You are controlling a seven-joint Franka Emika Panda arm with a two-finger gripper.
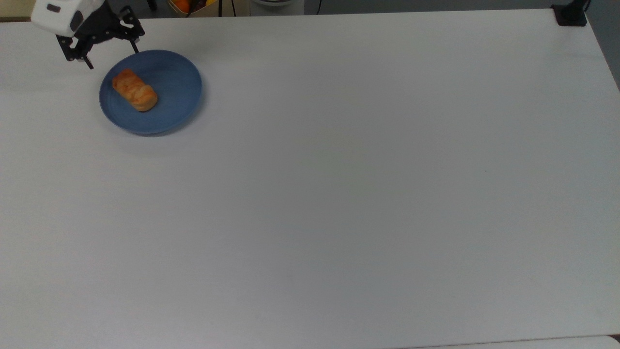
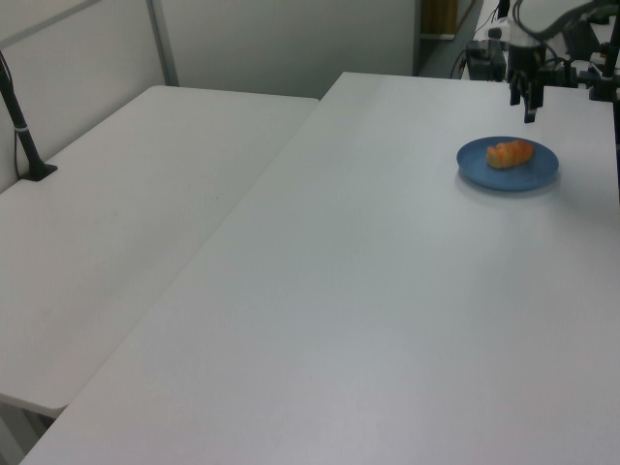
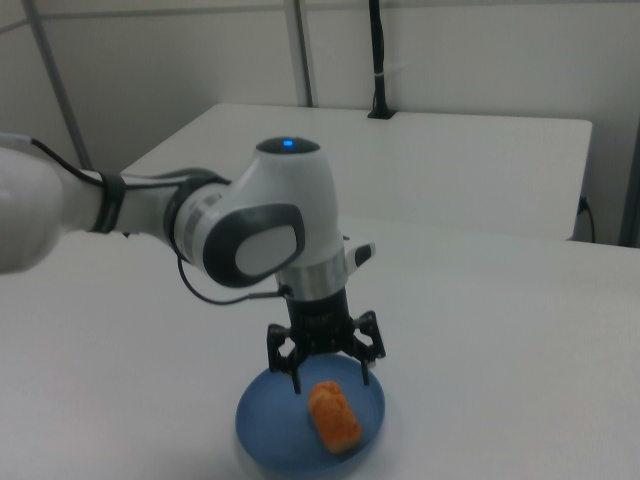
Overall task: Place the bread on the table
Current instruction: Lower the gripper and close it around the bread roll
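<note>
Bread (image 3: pixel 335 416) lies on blue plate (image 3: pixel 263 428), nearest the right view's camera, plate resting on table (image 1: pixel 339 194). Beyond it, gripper (image 3: pixel 329 383) hangs above the plate's far rim, fingers (image 3: pixel 296 381) spread, empty.

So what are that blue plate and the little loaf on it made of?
The blue plate looks like matte plastic: even colour, faint moulded rings, no glare. The bread has a browned, ridged crust, slightly glossy; whether it is real bread or a toy, I can't tell.

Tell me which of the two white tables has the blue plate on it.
The nearer, larger table, where the blue plate holds the bread below the open gripper; the lower adjoining table sits toward the left view's left.
</note>
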